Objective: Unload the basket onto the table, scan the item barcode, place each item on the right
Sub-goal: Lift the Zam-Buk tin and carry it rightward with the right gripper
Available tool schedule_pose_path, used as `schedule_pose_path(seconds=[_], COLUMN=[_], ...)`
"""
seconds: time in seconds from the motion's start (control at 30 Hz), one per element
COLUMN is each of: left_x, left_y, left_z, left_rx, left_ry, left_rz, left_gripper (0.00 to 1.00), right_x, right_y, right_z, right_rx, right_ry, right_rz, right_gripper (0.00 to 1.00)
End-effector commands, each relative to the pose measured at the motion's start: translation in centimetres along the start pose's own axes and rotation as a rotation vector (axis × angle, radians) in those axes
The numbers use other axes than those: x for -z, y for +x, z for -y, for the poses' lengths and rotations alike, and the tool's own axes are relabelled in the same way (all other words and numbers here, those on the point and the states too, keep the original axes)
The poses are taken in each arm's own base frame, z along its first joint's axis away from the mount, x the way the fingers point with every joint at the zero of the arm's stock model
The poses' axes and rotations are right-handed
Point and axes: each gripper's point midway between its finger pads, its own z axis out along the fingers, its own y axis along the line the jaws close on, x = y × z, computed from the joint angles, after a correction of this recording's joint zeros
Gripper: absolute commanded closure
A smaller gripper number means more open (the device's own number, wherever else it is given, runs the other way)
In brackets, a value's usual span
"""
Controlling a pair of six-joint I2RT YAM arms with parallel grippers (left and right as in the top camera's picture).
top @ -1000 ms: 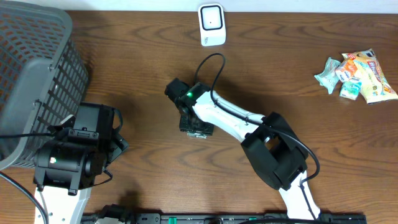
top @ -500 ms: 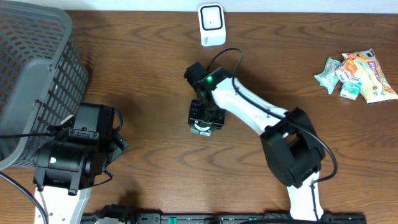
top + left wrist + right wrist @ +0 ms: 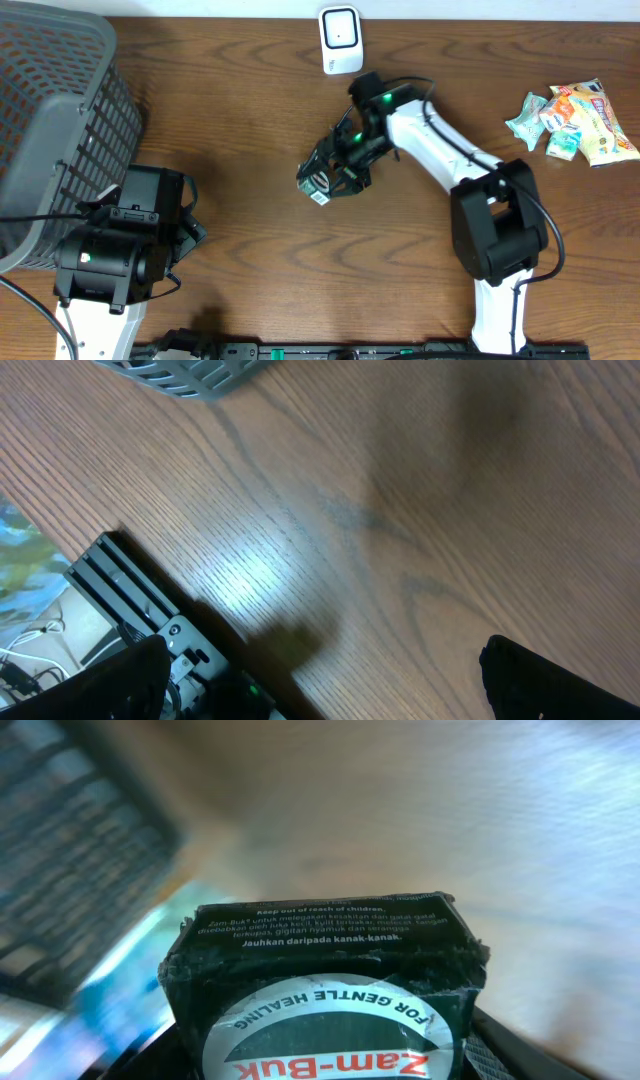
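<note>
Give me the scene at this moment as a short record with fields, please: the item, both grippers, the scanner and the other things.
item: Zam-Buk box, black, round label toward the right wrist camera
right gripper: shut on the Zam-Buk box
left gripper: open, empty, over the bare wooden table
scanner: white, at the table's far edge, apart from the box
basket: grey, at the left
snack packets: small pile at the right
barcode: on a side of the box, visible from overhead

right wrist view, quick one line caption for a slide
Right end effector gripping a black Zam-Buk box, its label upside down to the camera, background blurred.
</note>
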Motion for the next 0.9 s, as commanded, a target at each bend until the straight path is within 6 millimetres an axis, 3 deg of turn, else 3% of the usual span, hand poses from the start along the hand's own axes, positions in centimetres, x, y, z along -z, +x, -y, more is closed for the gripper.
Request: schedule_pose_path(seconds=[0.0,0.2,0.63,0.87], left_x=[0.5,0.5,0.5,0.5], left_y=[-0.5,-0.5,-0.5,-0.5], left_z=[-0.1,-0.1,-0.1,-0.1], left_rx=[0.019,0.019,0.02,0.02], left_ry=[0.004,0.004,0.004,0.004], left_rz=[0.025,0.025,0.025,0.025], left_gripper=[0.02,0.02,0.03,0.02], right_x=[3.3,6.8,13.1,14.4], right_y=[3.0,2.3,-1.8,-2.4], right_z=[-4.9,-5.8,-3.7,-3.3], right_rx=[0.064,0.031,-0.002,-0.129], right_ry=[-0.297,-0.441,-0.534,-0.553], right_rz=[-0.158,-0.179,-0.028,-0.039], right_gripper=[0.43,0.42,0.41,0.4])
